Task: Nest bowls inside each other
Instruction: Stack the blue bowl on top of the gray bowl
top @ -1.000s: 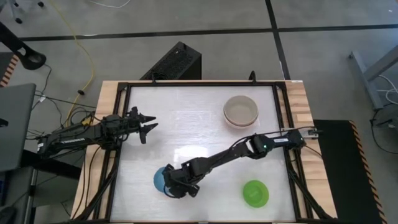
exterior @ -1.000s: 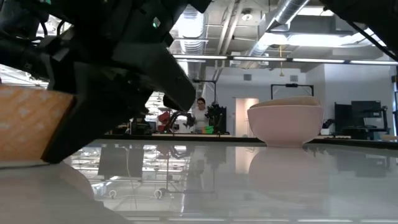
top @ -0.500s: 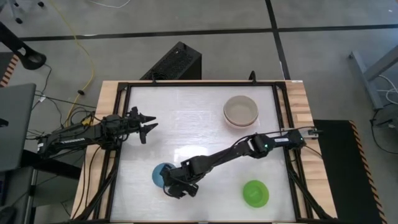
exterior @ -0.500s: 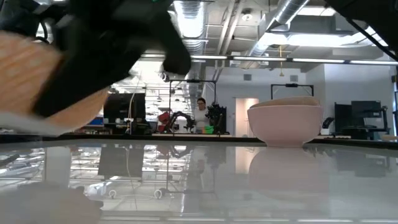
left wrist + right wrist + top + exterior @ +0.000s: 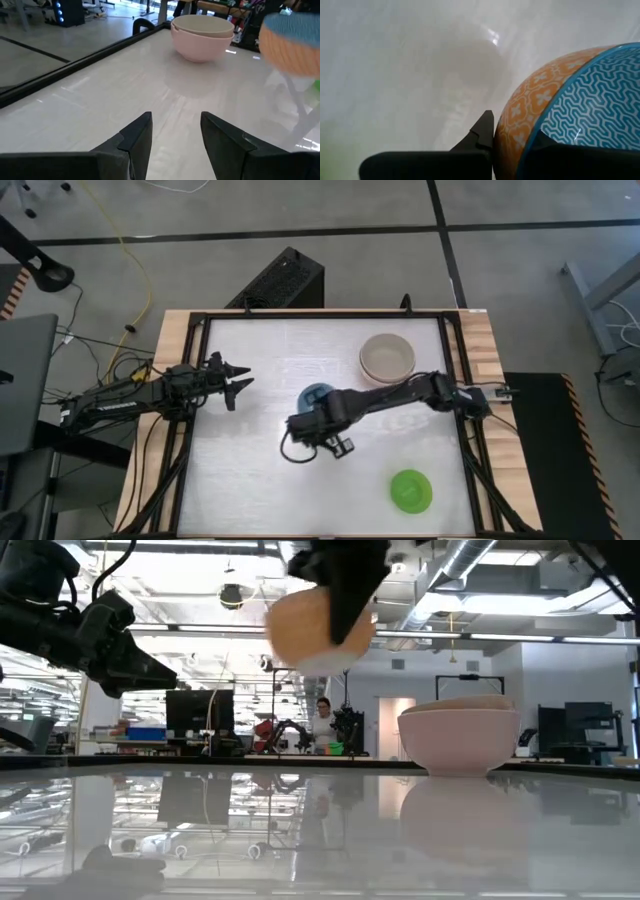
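Note:
A small blue bowl (image 5: 315, 394), blue-patterned inside and orange outside, hangs in the air over the middle of the table, with my right gripper (image 5: 512, 142) shut on its rim. It also shows in the low view (image 5: 310, 635) and the left wrist view (image 5: 292, 42). A beige bowl sits nested in a pink bowl (image 5: 387, 358) at the far right, bottom on the table. A green bowl (image 5: 410, 490) rests near the front right. My left gripper (image 5: 238, 380) waits open at the table's left side. My right gripper pinches the blue bowl's rim (image 5: 520, 135), one finger (image 5: 482, 132) against the orange outer wall and the other inside on the blue pattern. The fingers come steeply from above. The bowl is lifted clear of the table and tilted.
Black frame rails (image 5: 195, 410) and wooden side strips border the white table. The stacked bowls (image 5: 460, 735) stand beyond the held bowl toward the far right. Bare table lies in the middle and at the front left.
My right gripper has risen from the table's near edge and travelled toward the far right, toward the stacked bowls, turning its wrist. The blue bowl, which sat on the table near the front, has come up with it and now hangs clear and tilted.

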`<state>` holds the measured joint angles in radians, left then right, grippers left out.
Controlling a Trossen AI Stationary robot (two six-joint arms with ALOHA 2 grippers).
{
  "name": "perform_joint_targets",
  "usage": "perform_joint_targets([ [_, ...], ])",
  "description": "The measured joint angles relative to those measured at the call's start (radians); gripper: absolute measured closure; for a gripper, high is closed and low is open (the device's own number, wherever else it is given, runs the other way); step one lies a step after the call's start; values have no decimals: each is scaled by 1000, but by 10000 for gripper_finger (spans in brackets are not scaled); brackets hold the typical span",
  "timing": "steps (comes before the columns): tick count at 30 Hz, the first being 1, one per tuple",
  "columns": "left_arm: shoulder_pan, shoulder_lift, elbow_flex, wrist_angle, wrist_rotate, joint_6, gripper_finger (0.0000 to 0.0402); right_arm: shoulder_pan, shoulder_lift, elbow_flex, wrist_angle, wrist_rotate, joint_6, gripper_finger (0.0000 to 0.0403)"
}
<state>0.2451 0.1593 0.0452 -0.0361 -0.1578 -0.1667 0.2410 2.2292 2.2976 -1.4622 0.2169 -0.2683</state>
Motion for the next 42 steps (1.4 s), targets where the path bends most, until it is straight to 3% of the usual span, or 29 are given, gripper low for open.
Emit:
perform_joint_targets([
  [5,0,0,0,-4,-1,-11,244,-33,-191,-177,-1,59,81,362],
  [10,0,0,0,-6,-1,-11,244,-96,-474,-517,62,154,205,362],
  [15,0,0,0,-6,0,-12,244,-226,-766,-913,298,158,296,362],
  [19,0,0,0,-5,-8,-12,244,-324,-889,-1133,473,150,296,362],
  [25,0,0,0,-5,-14,-13,244,-418,-906,-1257,550,145,290,362],
  [42,0,0,0,-5,-15,12,244,-423,-699,-1259,575,89,294,362],
])
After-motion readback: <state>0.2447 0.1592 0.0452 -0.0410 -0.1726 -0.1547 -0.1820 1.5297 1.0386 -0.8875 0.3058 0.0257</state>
